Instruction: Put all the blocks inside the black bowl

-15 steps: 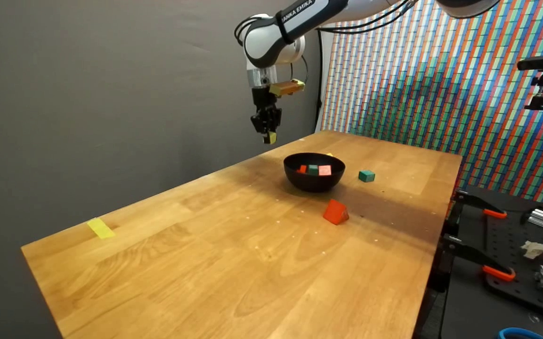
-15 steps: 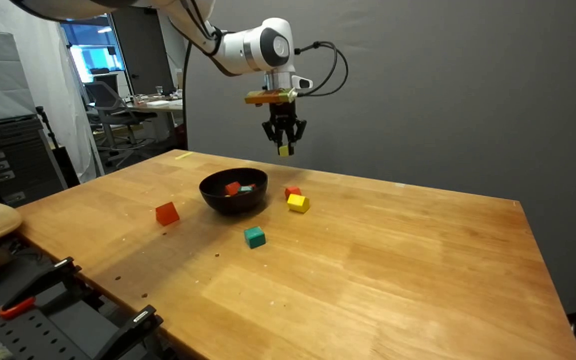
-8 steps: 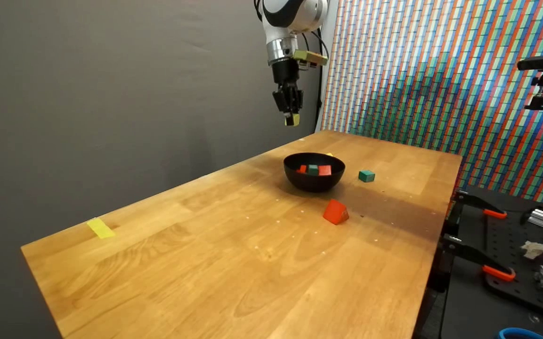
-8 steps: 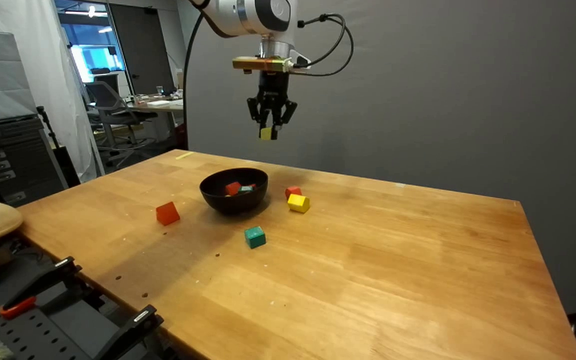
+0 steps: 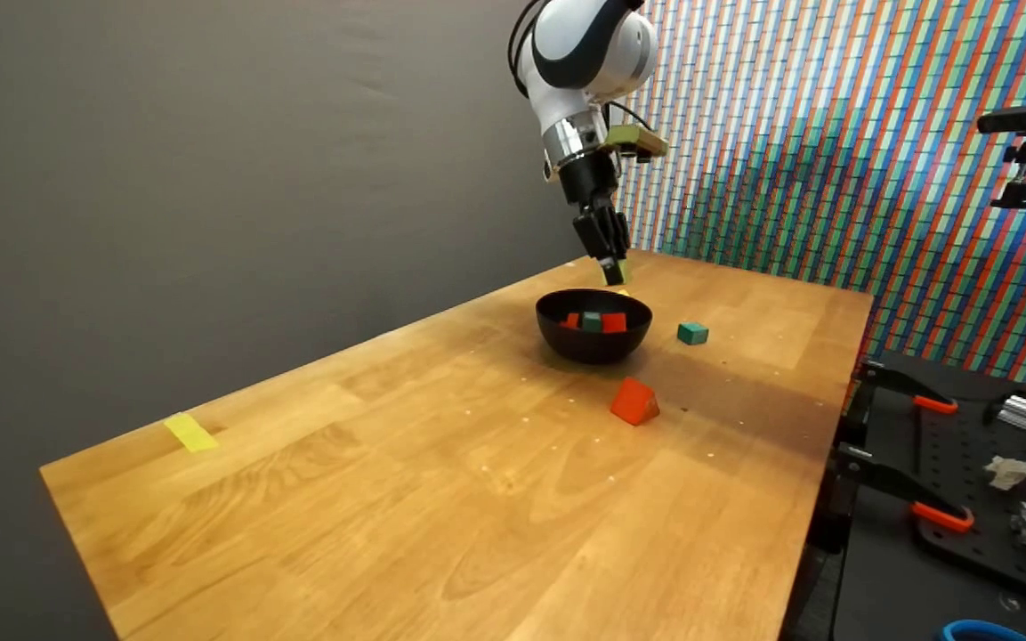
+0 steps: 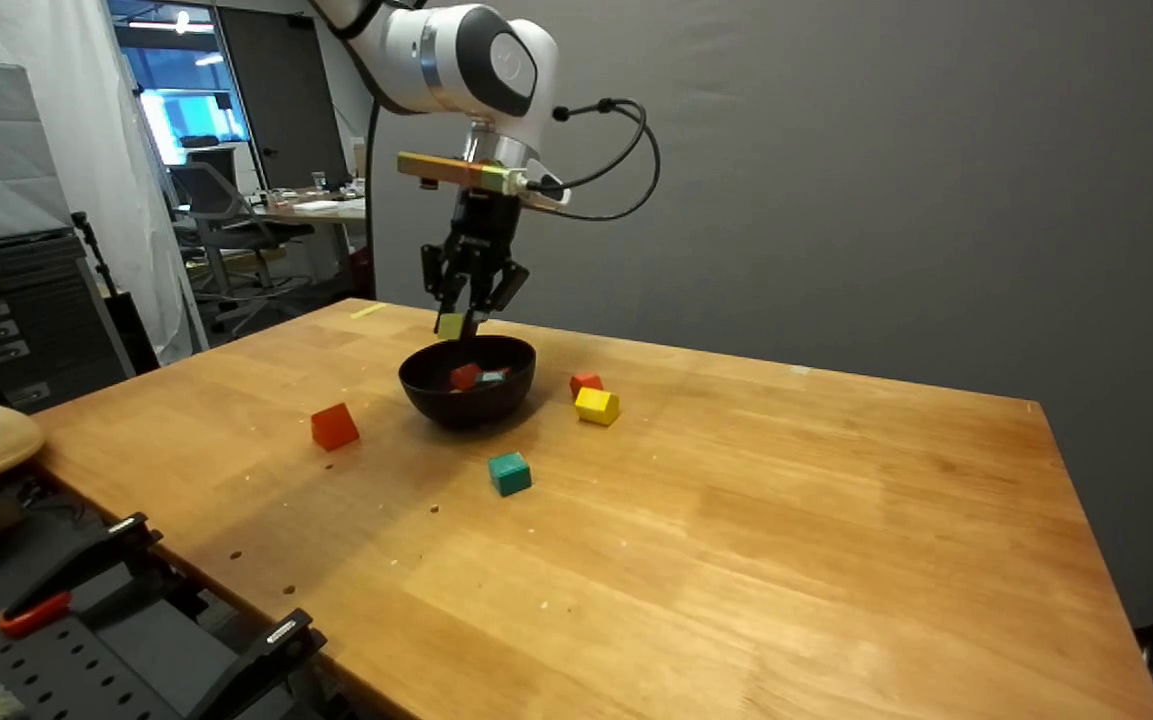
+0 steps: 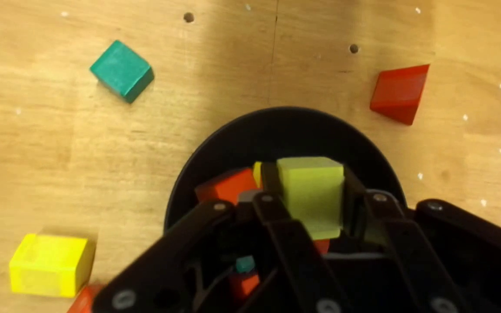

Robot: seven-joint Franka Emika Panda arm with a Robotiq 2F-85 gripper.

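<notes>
Gripped between the fingers is a yellow block [image 7: 313, 195]; my gripper [image 6: 456, 328] is shut on it. The arm leans at a tilt, with the block above the back of the black bowl [image 6: 466, 408] in both exterior views. Inside the bowl lie a red block [image 7: 228, 187], a green block [image 5: 592, 322] and others partly hidden by the gripper. Around the bowl on the table sit a green block [image 7: 122, 69], a red wedge-shaped block [image 5: 634, 401], a yellow block [image 6: 597, 406] and a red block [image 6: 585, 382] right behind that yellow one.
A flat yellow strip [image 5: 190, 432] lies at the edge of the wooden table [image 5: 441, 499]. Beside the table stands a black perforated board [image 5: 993, 481] with orange-tipped clamps [image 5: 908, 490]. A grey wall [image 6: 886, 200] rises behind the table.
Holding the yellow block, my gripper first rose, then came across and down over the bowl, and the wrist has tilted. The bowl and the blocks on the table have stayed put.
</notes>
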